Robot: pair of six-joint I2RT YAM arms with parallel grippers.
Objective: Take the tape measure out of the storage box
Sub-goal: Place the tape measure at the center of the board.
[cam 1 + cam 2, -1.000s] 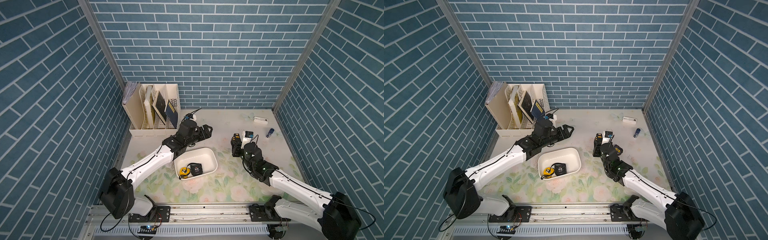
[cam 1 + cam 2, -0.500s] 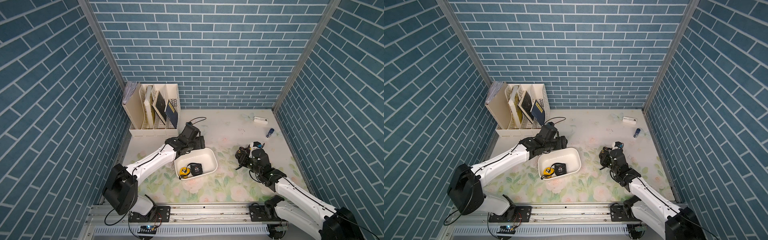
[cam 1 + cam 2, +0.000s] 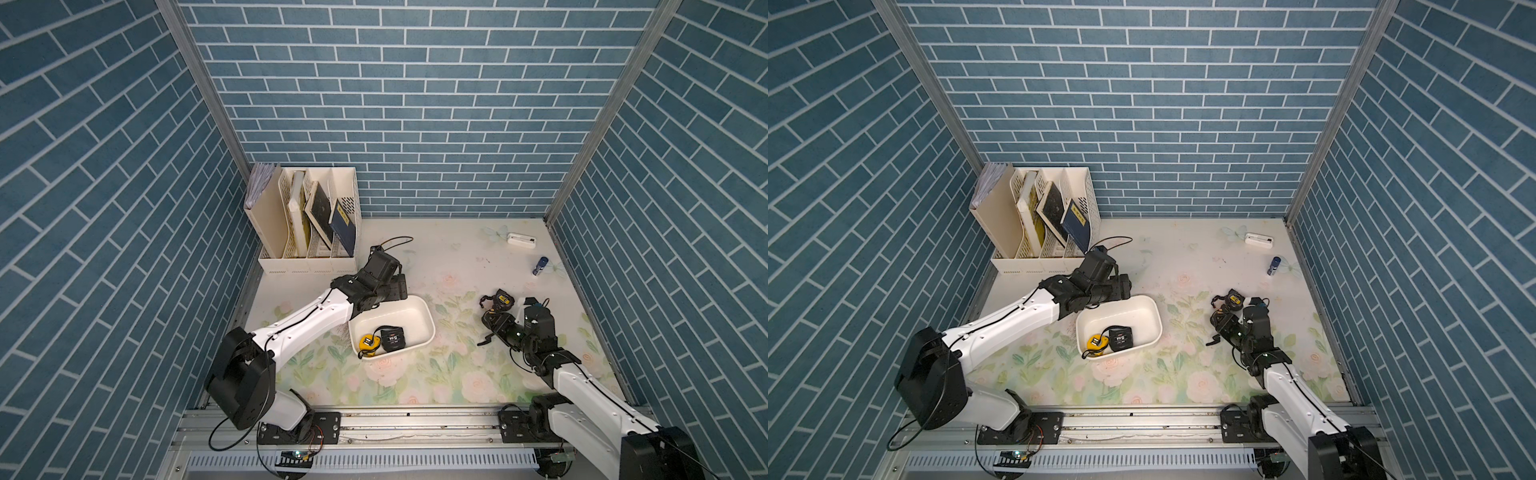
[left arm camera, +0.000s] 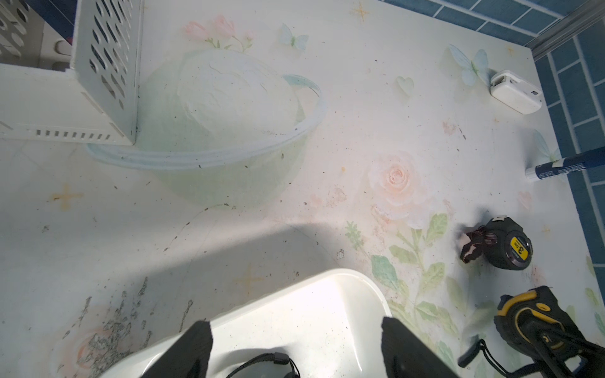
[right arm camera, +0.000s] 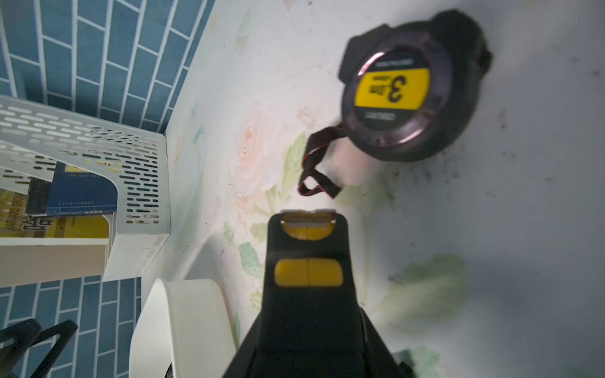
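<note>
The right claw (image 3: 494, 326) is shut tight on a tape measure (image 5: 307, 271). It grips it by the sides, I think so it cannot slip. The tape measure is already out of the storage box (image 3: 409, 309), which sits well off to this claw's side. I cannot tell if it touches the table. It is black with yellow buttons and a metal tip. Just past the claw's tip lies a round tape measure (image 5: 406, 88) with a yellow label. The left claw (image 4: 294, 330) is open and holds nothing. It hangs over the box's end, maybe to keep the box steady. In the box near that claw lie a yellow tape measure (image 3: 368, 341) and a black tape measure (image 3: 392, 337).
</note>
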